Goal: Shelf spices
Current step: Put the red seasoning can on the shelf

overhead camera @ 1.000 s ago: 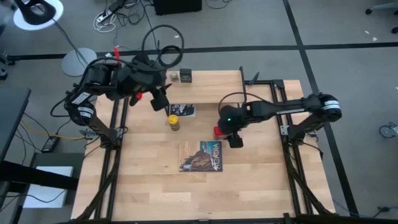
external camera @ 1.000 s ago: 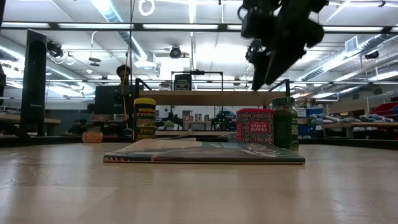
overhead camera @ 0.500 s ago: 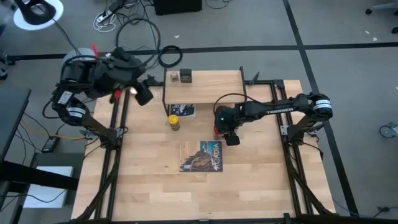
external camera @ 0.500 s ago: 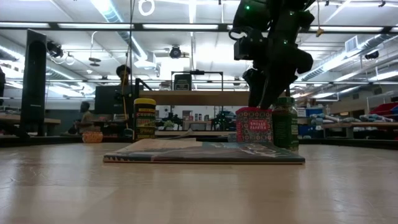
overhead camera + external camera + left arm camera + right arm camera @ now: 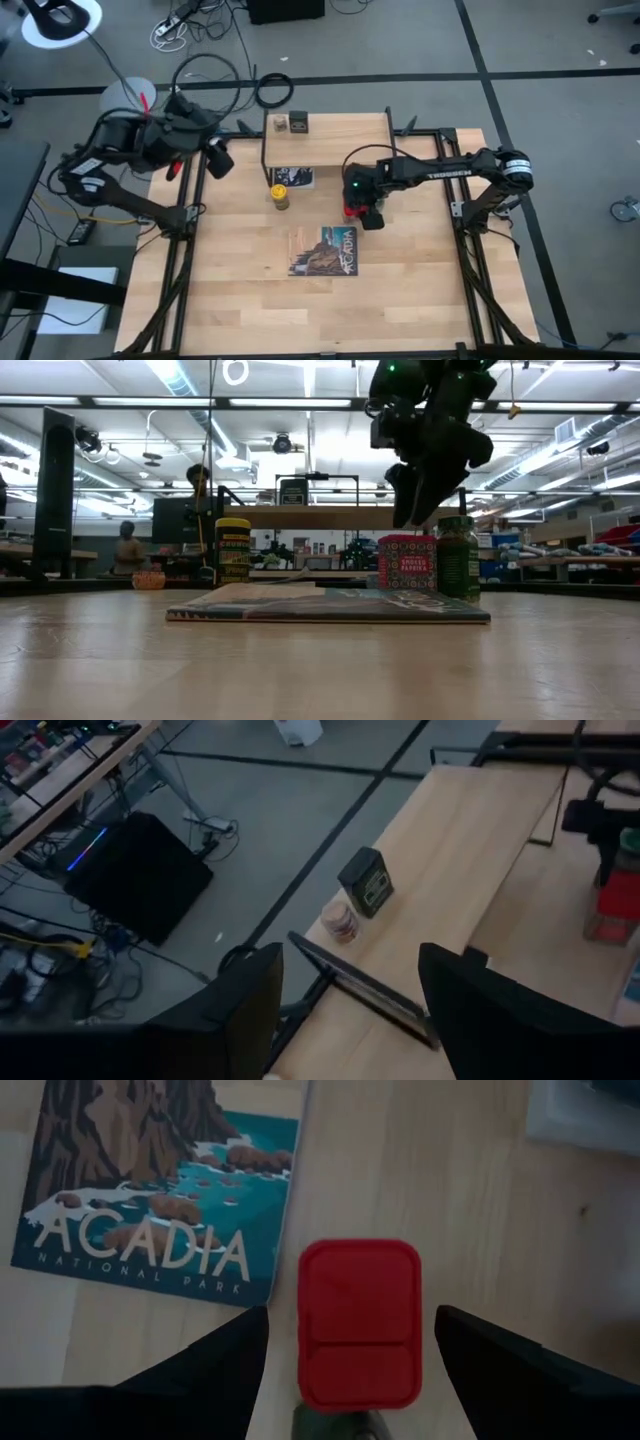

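Right gripper (image 5: 345,1370) hangs open and empty over the boxy red tin (image 5: 360,1323), fingers either side, not touching. Tin stands on the wood-grain table (image 5: 420,290) beside a glossy book (image 5: 160,1190). Left gripper (image 5: 345,1010) open, empty, high above the table near the pale wooden shelf (image 5: 340,140).

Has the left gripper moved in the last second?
Yes. In the high view the left gripper has pulled away from the shelf, toward the table's left edge; it was by the shelf's left end.
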`<action>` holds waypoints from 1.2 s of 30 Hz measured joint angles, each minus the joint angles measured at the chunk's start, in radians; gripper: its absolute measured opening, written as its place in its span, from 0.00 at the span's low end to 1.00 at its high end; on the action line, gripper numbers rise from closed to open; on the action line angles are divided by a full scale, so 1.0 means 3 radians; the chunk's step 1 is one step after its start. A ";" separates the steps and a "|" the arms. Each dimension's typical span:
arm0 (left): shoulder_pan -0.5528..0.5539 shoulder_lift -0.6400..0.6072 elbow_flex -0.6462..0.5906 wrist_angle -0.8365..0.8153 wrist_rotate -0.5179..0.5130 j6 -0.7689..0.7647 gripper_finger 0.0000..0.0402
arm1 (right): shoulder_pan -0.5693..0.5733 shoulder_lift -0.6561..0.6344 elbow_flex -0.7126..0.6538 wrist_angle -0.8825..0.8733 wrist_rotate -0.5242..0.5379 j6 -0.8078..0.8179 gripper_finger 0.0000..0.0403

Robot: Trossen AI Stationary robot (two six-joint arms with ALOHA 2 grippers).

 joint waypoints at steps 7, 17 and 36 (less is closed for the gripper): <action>0.0000 -0.0817 -0.1467 0.1184 0.0007 -0.0012 0.59 | -0.0062 0.0196 0.0004 -0.0044 -0.0005 -0.0025 0.71; 0.0000 -0.1310 -0.3556 0.3493 0.0475 -0.0314 0.59 | -0.0064 0.0475 0.0012 -0.0007 -0.0029 -0.0171 0.69; -0.0385 0.0007 -0.5601 0.7976 0.0789 -0.0613 0.59 | 0.0001 0.0480 0.0819 -0.0461 0.0025 -0.0183 0.54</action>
